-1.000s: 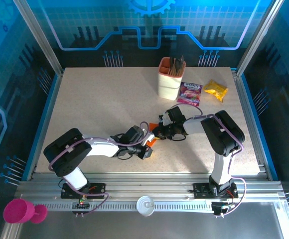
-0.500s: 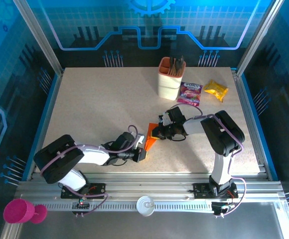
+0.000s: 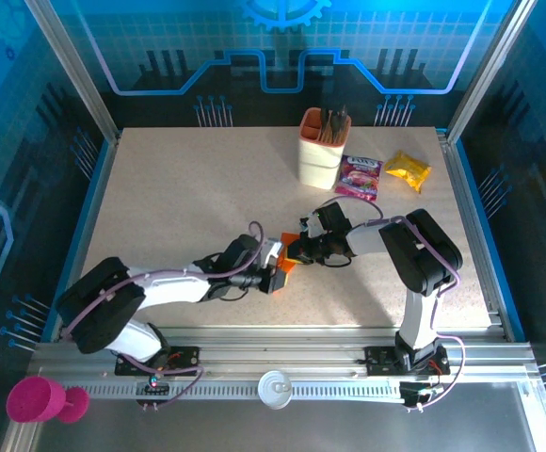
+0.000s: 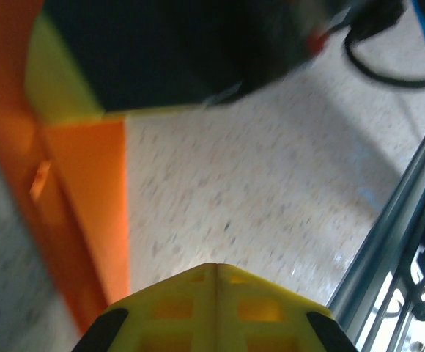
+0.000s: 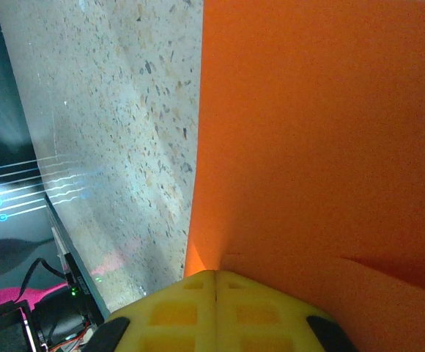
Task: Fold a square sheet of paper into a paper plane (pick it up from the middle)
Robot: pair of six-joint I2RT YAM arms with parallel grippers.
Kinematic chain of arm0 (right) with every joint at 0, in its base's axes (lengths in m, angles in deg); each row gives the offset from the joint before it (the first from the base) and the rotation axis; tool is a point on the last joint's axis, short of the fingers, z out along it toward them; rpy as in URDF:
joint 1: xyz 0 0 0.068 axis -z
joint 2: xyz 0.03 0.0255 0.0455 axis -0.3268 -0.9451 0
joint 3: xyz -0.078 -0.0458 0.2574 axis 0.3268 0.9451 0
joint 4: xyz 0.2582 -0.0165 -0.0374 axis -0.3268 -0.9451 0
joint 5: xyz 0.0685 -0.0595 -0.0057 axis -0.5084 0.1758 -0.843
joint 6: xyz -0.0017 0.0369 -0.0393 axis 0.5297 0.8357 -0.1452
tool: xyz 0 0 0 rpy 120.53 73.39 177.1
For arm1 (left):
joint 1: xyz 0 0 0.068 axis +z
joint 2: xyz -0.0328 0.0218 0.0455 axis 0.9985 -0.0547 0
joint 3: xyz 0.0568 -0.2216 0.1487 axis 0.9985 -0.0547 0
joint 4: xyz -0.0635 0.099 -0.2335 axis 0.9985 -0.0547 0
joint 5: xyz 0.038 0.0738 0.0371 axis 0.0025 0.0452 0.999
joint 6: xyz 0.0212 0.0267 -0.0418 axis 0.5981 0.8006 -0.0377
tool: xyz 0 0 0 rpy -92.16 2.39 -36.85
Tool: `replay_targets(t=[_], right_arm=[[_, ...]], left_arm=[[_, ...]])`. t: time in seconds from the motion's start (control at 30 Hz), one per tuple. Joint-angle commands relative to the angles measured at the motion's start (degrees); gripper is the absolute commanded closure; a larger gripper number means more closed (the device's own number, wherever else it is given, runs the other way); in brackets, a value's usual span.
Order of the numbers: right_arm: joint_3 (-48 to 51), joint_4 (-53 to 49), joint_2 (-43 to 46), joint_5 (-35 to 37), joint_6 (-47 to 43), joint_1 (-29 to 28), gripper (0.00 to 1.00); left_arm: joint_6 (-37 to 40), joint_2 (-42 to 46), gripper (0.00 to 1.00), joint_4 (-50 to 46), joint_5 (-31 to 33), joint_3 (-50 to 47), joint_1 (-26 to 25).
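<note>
speckled worktop (image 3: 160,188) carried the folded orange paper (image 5: 322,132) nearside of its middle: creased small, no dart yet, so most folds likely remained. left fingers (image 4: 198,293) were together beside it; right fingers (image 5: 198,293) together against it.

From above, we see the table (image 3: 179,207) bright and sharp, lit from overhead, with blue glow around it. The arms (image 3: 174,282) drop small soft shadows on the table. The left wrist view is smeared and fuzzy, even the orange paper (image 4: 88,191). In the right wrist view the table's specks look clear.
</note>
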Motion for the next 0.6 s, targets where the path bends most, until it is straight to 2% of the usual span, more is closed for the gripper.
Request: replay_targets(t=[0.0, 0.17, 0.57], right_arm=[[6.2, -13.6, -9.2, 15.5, -0.3, -0.3, 1.00], [6.5, -13.8, -8.8, 15.5, -0.3, -0.2, 1.00], [4.9, -14.9, -7.7, 14.6, -0.9, 0.0, 1.00]], left_arm=[[3.5, -4.4, 1.00, -0.2, -2.7, 3.1, 0.7], [4.4, -9.3, 1.00, 1.3, -3.6, 4.4, 2.1], [4.6, -11.4, 1.00, 3.8, -2.7, -1.4, 4.4]])
